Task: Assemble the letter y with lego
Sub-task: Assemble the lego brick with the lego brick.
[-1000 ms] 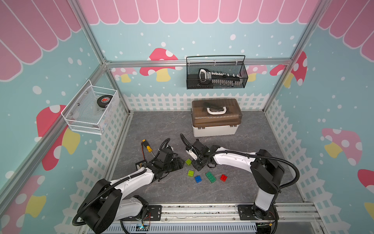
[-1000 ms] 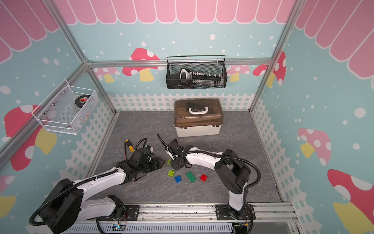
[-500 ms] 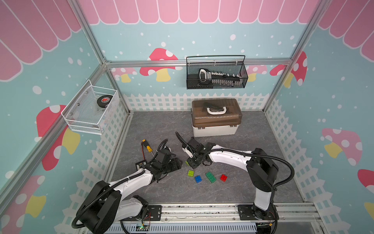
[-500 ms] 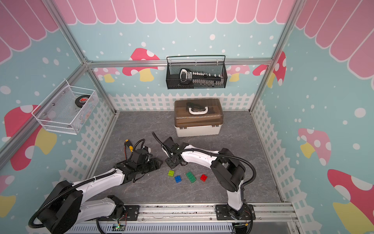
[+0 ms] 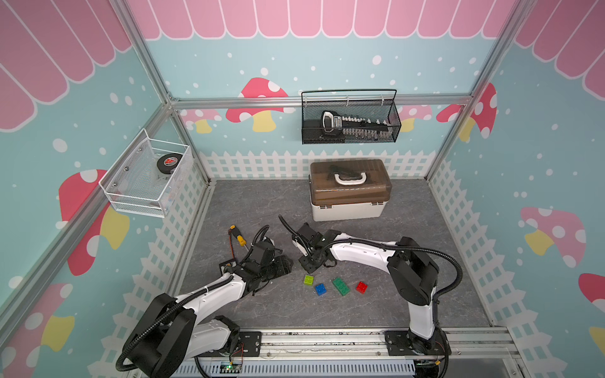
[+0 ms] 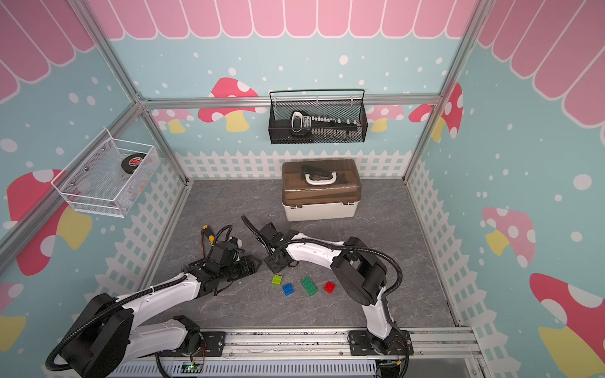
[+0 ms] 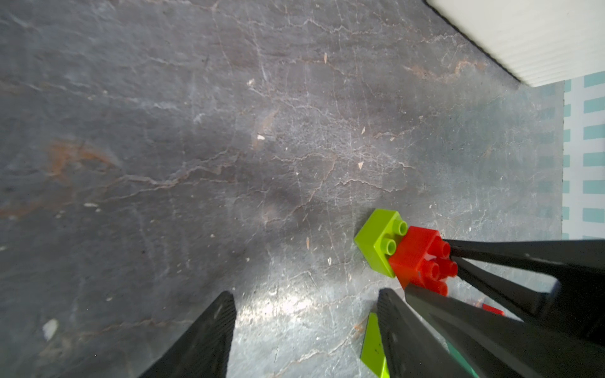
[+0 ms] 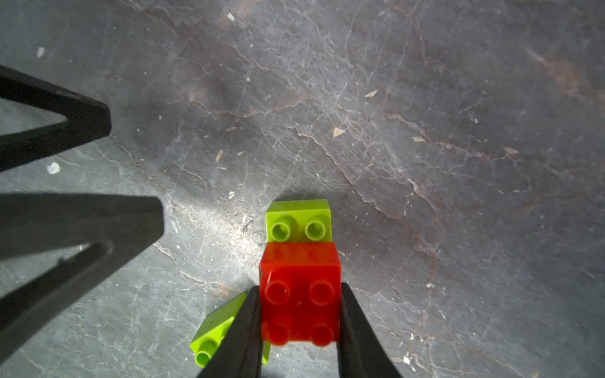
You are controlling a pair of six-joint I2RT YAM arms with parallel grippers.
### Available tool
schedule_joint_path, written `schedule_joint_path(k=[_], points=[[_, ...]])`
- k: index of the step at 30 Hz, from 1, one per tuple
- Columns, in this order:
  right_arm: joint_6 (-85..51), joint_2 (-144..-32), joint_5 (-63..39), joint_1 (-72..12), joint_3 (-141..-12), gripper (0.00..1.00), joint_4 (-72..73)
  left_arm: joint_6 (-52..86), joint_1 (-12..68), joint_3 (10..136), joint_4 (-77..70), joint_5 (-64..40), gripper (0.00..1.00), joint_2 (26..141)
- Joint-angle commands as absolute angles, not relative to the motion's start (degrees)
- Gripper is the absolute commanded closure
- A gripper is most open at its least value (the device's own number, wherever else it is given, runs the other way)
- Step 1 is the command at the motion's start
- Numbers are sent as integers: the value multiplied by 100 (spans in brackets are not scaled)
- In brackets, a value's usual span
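My right gripper is shut on a red lego brick whose far half sits on a lime green brick, low over the floor. In both top views that pair is hidden under the right gripper. My left gripper stands open and empty just beside it, with the red brick off its one fingertip. In a row toward the front lie a loose lime brick, a blue square, a longer dark green brick and a second red brick. No joined letter y shows.
A yellow-handled screwdriver lies behind the left arm. A brown-lidded toolbox stands at the back. A black wire basket and a white wire basket hang on the walls. White fence panels border the grey floor.
My right arm has shifted left with the red and lime pair, and the pair's lime brick has gone out of sight under the gripper. The left arm has hardly moved.
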State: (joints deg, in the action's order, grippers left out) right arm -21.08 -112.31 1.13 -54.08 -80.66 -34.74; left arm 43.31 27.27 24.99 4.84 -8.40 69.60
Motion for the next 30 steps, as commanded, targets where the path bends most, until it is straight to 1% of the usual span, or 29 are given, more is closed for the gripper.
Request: schedule_joint_path(k=[1,21,30], points=[[-2224,-11357,167,-5464,-8096,79,-3753,4444,2681,2426,351,-866,30,6891],[-2212,-11141,334,-5478,-7912,79,-3942,4440,2672,2479,246,-939,30,7034],[-2150,-11117,253,-5486,-7764,79,-3883,4457,2672,2477,185,-1002,30,7118]])
